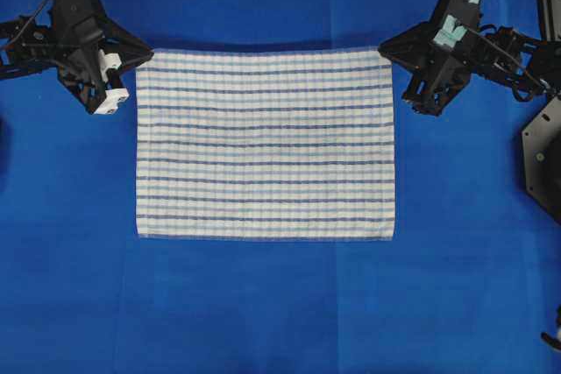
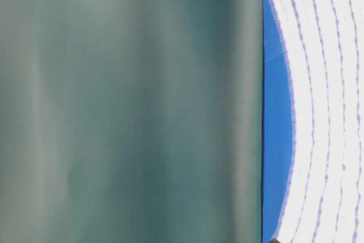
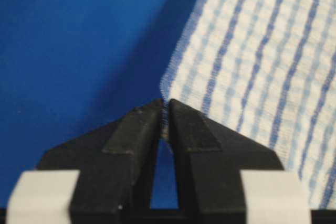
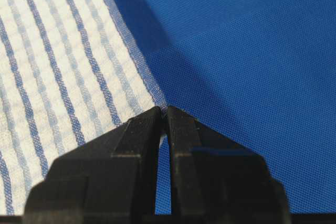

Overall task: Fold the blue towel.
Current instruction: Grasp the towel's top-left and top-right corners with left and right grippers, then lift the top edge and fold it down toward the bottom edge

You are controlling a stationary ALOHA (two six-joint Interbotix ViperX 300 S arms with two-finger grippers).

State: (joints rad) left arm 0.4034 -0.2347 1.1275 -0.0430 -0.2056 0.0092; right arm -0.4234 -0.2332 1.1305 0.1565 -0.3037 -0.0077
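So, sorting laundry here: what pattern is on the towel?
White with thin blue stripes in a faint check on the towel; overhead view.

Table covering: plain solid blue, spread flat across the whole overhead view, fine weave visible from the right wrist camera.
Shadows: dark patches on the covering in both wrist views.
Backdrop: blurred grey-green surface, filling most of the table-level view, meeting the blue covering along a straight edge.
Dark fixture: black angular piece at the right edge of the overhead view, resting on the covering.
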